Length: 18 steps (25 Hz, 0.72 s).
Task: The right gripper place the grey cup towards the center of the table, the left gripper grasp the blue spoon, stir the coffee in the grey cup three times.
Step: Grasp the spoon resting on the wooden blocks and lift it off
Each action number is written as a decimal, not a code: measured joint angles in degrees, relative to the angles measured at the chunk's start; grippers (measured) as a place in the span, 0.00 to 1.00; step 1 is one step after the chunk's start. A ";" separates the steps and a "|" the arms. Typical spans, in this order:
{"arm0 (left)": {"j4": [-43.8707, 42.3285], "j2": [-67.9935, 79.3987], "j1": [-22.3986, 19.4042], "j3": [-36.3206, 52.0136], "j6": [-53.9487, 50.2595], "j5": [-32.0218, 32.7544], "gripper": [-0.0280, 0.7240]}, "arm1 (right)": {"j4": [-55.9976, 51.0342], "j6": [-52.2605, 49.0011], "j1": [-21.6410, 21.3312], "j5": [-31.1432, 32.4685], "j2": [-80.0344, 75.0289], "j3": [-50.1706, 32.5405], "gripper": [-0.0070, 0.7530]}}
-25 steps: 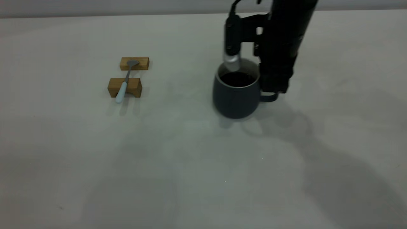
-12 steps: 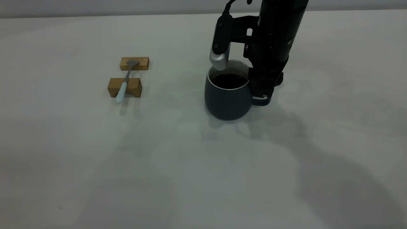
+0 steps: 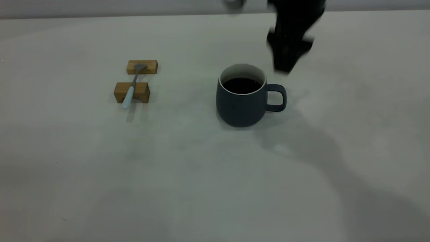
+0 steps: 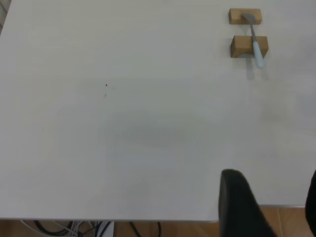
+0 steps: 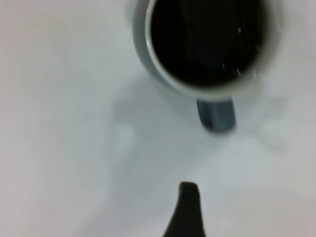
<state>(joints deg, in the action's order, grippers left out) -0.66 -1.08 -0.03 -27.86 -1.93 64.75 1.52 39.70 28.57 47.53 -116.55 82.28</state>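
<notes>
Above the grey cup [image 3: 241,101], my right gripper [image 3: 265,37] is blurred and cropped, spread apart, gripping nothing. Cup stands mid-table [image 3: 201,168], coffee [image 3: 242,85] inside. Blue spoon [image 3: 129,94] lies across two wooden blocks [image 3: 131,91]. Left gripper [image 4: 269,207]: only dark tips show, apart.

No lettering, label, brand mark or number is legible anywhere: the grey cup [image 3: 240,107], the blue spoon [image 3: 128,96], the wooden blocks [image 3: 131,92] and the tabletop [image 3: 201,174] carry no readable marks.
</notes>
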 joint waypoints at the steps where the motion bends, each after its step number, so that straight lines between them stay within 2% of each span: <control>1: 0.00 0.00 0.00 0.00 0.00 0.00 0.58 | -0.11 -1.39 0.00 2.36 2.88 0.00 0.97; 9: 0.00 0.00 0.00 0.00 0.00 0.00 0.58 | -0.29 -13.46 0.00 21.12 22.33 -0.05 0.96; 13: 0.00 0.00 0.00 0.00 0.00 0.00 0.58 | -1.52 -18.03 0.00 22.36 30.10 -1.56 0.95; 18: 0.00 0.00 0.00 0.00 0.00 0.00 0.58 | -3.55 -21.62 0.00 22.84 41.24 -9.40 0.95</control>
<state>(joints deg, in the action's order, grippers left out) -0.66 -1.08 -0.03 -27.86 -1.93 64.75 -2.03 18.08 28.57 70.37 -75.31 72.89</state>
